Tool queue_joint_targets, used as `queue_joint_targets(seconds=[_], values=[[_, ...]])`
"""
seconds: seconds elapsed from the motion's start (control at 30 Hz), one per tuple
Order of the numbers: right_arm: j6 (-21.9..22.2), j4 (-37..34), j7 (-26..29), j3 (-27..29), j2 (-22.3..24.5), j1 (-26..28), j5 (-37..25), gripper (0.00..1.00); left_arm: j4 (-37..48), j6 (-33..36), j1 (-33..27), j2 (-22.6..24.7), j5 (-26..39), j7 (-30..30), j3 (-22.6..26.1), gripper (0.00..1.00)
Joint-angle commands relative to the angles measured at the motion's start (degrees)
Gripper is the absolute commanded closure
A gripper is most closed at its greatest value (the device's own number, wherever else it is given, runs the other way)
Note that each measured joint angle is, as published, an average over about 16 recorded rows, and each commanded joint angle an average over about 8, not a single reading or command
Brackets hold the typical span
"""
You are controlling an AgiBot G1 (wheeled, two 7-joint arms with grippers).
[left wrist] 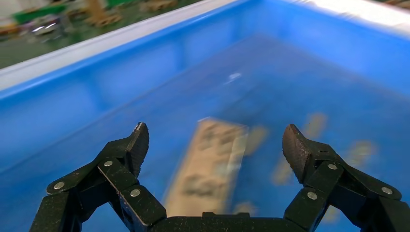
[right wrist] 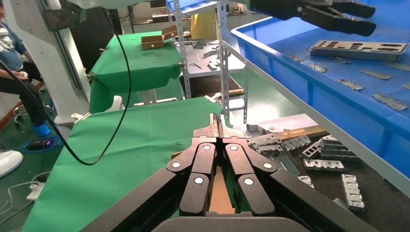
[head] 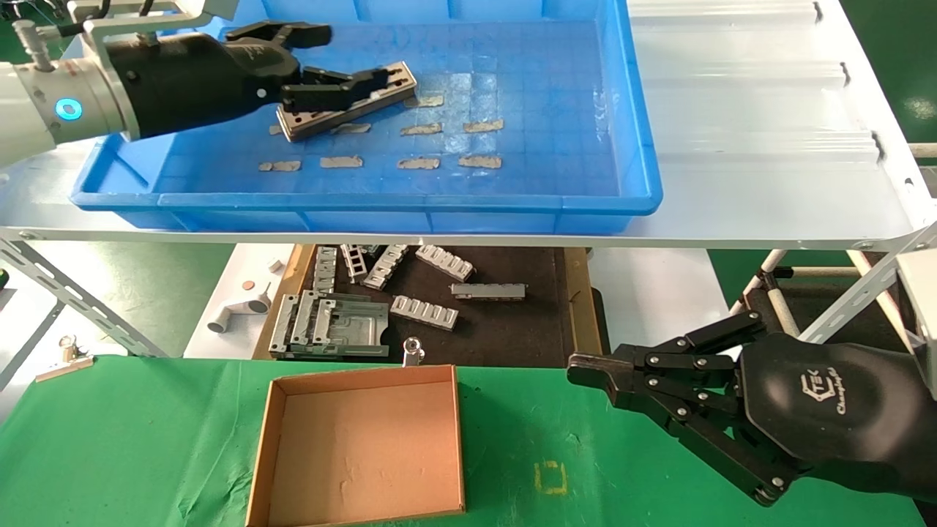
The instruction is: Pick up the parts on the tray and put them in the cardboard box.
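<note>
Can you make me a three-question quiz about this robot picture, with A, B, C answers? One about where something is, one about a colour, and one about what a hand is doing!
1. Where is the stack of parts?
A. in the cardboard box
B. in the tray
C. on the green cloth

2. What colour is the tray?
A. blue
B. red
C. yellow

3. How is the right end effector?
A. open
B. shut on a part
C. shut, holding nothing

Answers:
1 B: the plates lie on the tray floor, under the open left end effector, while the cardboard box has nothing in it.
2 A: its walls are bright blue.
3 C: its fingers meet over the green cloth.
</note>
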Motion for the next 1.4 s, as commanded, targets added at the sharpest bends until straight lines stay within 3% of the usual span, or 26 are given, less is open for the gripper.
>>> queue_joint_targets(seconds=[0.03,0.8,0.9,1.03,1.1,1.2,1.4], values=[[0.00,0.00,0.00,0.00,0.00,0.00,0.00,1.00,3.56,-2.24,-1.82,1.07,1.31,1.10,0.55,0.00],[0.00,0.00,0.00,0.00,0.00,0.00,0.00,1.00,12.88,5.12,-7.22,1.53,5.02,7.22,3.24,0.03],[0.00,0.00,0.00,0.00,0.00,0.00,0.00,1.00,13.51,5.34,-7.51,1.70,5.21,7.74,3.37,0.26],[0.00,0.00,0.00,0.00,0.00,0.00,0.00,1.00,14.41,5.18,-7.72,1.96,5.11,8.17,3.30,0.74],[0.00,0.00,0.00,0.00,0.00,0.00,0.00,1.00,14.83,4.84,-7.77,2.12,5.06,8.35,3.26,0.91],[0.00,0.00,0.00,0.00,0.00,0.00,0.00,1.00,15.32,4.34,-7.83,2.32,5.04,8.67,3.24,1.00],[0.00,0.00,0.00,0.00,0.00,0.00,0.00,1.00,15.84,4.15,-8.05,2.45,5.00,9.36,3.20,1.00]])
